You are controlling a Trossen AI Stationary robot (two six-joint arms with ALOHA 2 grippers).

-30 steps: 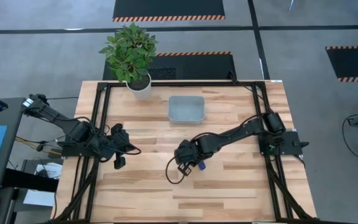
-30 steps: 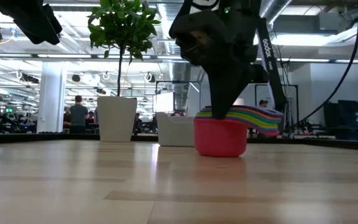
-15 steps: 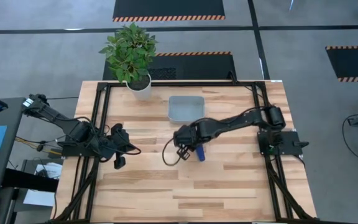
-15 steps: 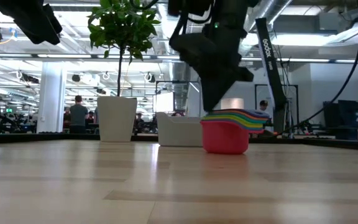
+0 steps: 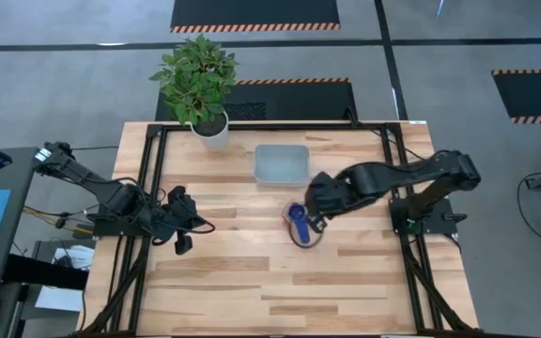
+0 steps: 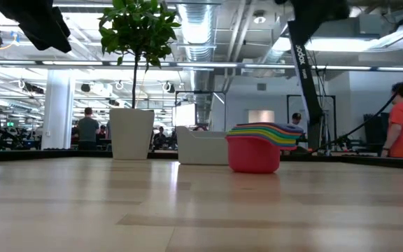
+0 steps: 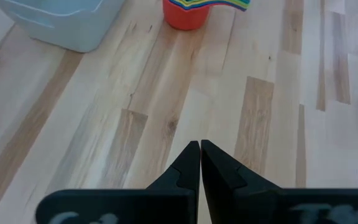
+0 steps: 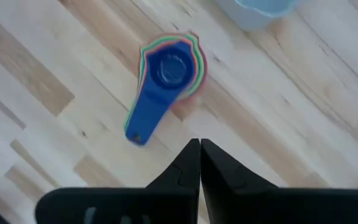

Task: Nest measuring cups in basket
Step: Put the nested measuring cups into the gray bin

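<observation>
On the table's [image 5: 252,282] left edge, left hand [image 5: 182,246] parked, fingers [image 7: 188,163] pressed together on nothing, well apart from everything else. Farther along, near the back edge: white pot [image 5: 210,134] with a leafy plant, matte and smooth in the low view, no part of the job. Then the basket [image 5: 281,164], a rounded-corner rectangle of pale, cloudy plastic, thin-walled, with nothing visible inside from above.

Just in front of the basket, slightly toward the right, but apart from it: the cups [image 5: 298,222], standing on the bare wood as one stack. Nested already, by the look of it: dark blue cup innermost with its flat handle lying over the others, coloured rims showing as thin rings around it in the right wrist view, red cup [image 6: 252,155] outermost and resting on the table in the low view, handles fanned above it like a small rainbow. Hard moulded plastic, smooth, matte to faintly shiny.

Right hand [image 5: 319,203] beside the stack, lifted clear of it, fingers [image 8: 188,160] closed together and pinching nothing.

Judged from this: nesting looks done, placing not. Stack not yet in the basket; one grasp, a short carry and a release left. Table itself pale butcher-block planks, visible grain, flat and dry-looking.
</observation>
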